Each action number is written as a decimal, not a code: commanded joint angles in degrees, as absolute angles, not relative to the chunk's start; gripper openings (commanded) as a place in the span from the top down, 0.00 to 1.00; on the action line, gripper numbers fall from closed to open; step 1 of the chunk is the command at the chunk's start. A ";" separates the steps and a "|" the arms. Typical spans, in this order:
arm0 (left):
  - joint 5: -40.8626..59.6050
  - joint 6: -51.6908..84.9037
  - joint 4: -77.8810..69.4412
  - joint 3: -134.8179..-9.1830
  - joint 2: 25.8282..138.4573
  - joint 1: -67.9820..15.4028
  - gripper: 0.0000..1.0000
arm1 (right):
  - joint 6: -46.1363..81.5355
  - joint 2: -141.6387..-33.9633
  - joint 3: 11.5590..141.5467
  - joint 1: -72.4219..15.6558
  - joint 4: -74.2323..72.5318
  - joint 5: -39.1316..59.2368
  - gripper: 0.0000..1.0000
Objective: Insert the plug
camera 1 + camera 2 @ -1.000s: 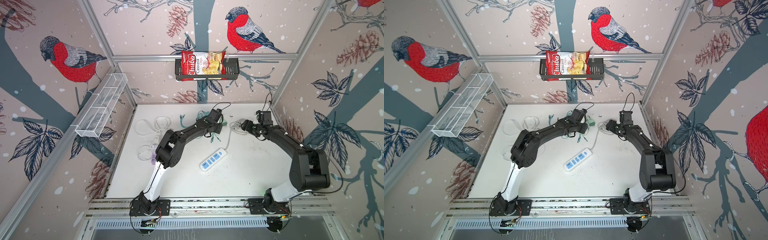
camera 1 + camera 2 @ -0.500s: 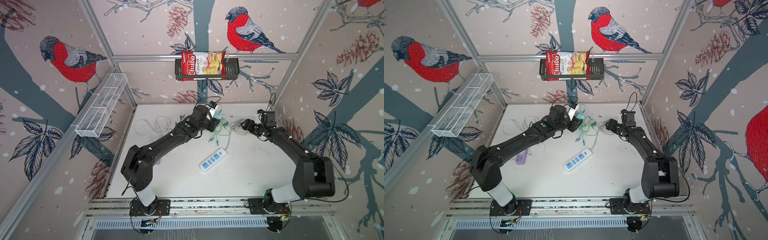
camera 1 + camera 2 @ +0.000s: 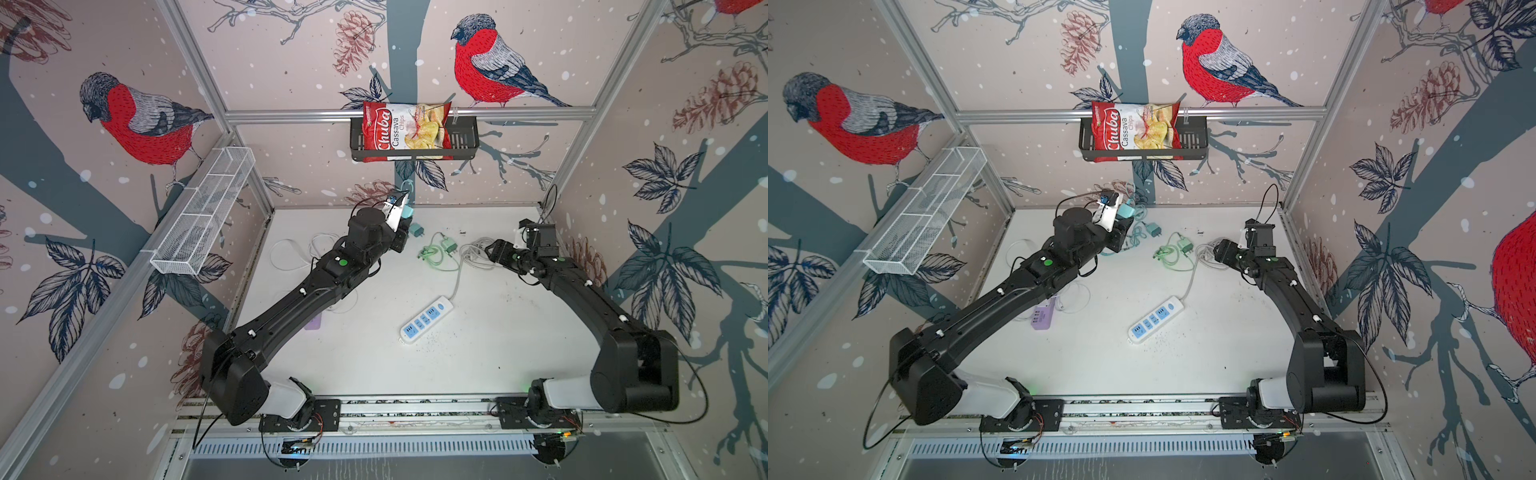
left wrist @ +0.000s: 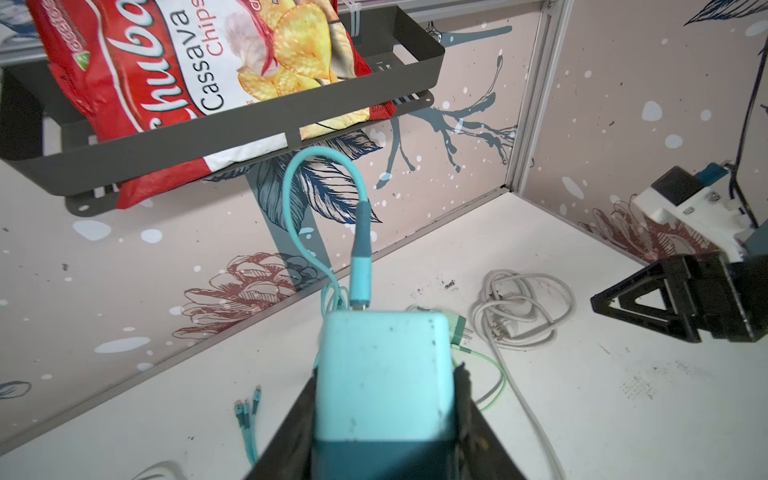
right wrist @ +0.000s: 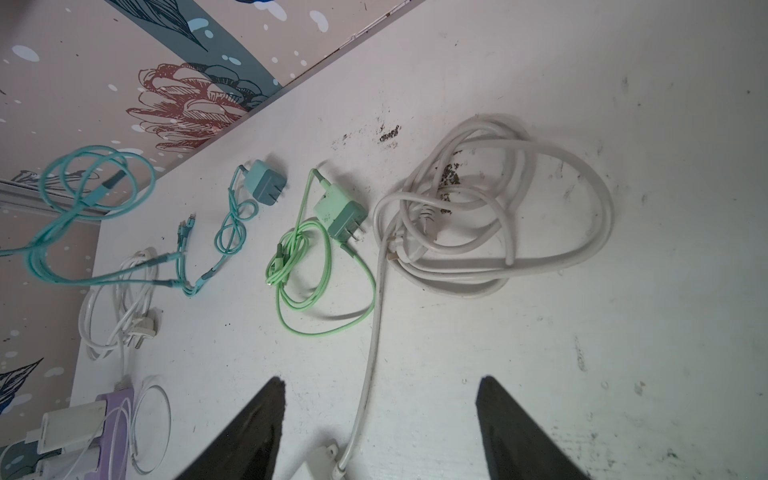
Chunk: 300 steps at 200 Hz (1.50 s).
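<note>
My left gripper (image 4: pixel 382 401) is shut on a light teal charger plug (image 4: pixel 382 370), held high in the air, well in front of the back wall (image 3: pixel 407 211). Its teal cable (image 4: pixel 309 162) loops up from the plug and trails down to the table. The white and blue power strip (image 3: pixel 427 320) lies flat mid-table, with its white cord (image 5: pixel 374 332) running back to a coil (image 5: pixel 494 208). My right gripper (image 5: pixel 380 386) stands open well above the table over that cord, near the coil (image 3: pixel 473 249), with nothing between its fingers.
A second teal plug (image 5: pixel 266 185) and a green plug (image 5: pixel 340 212) with coiled cables lie at the back. White cables (image 3: pixel 291 253) and a purple strip (image 3: pixel 1042 316) lie at the left. A black shelf (image 3: pixel 465 141) with a chips bag (image 3: pixel 405 131) hangs above; a wire basket (image 3: pixel 203 212) is on the left wall.
The left arm has leaned back toward its base and raised its gripper, lifting the teal plug off the table with its cable trailing. The right arm has barely moved.
</note>
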State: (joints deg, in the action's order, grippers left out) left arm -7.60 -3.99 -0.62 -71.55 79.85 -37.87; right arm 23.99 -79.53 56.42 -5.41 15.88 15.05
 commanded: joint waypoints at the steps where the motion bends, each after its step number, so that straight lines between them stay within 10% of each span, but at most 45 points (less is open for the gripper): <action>1: -8.87 -6.94 -6.12 -67.54 76.99 -37.78 0.78 | 23.74 -78.02 55.71 -5.54 16.41 14.63 0.27; 164: -3.01 -6.08 -36.36 -27.77 60.76 -37.71 0.81 | 28.82 -58.80 45.71 -17.81 18.99 23.67 0.25; 300: 5.28 -4.89 -62.14 -16.74 71.82 -38.67 0.84 | 31.55 -60.97 45.94 -29.78 17.78 25.98 0.26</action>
State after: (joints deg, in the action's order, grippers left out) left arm 3.20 -4.32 -52.49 -17.89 70.74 -38.30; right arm 30.74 -60.49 45.52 -28.21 19.29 26.22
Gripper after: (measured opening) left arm 0.432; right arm 0.744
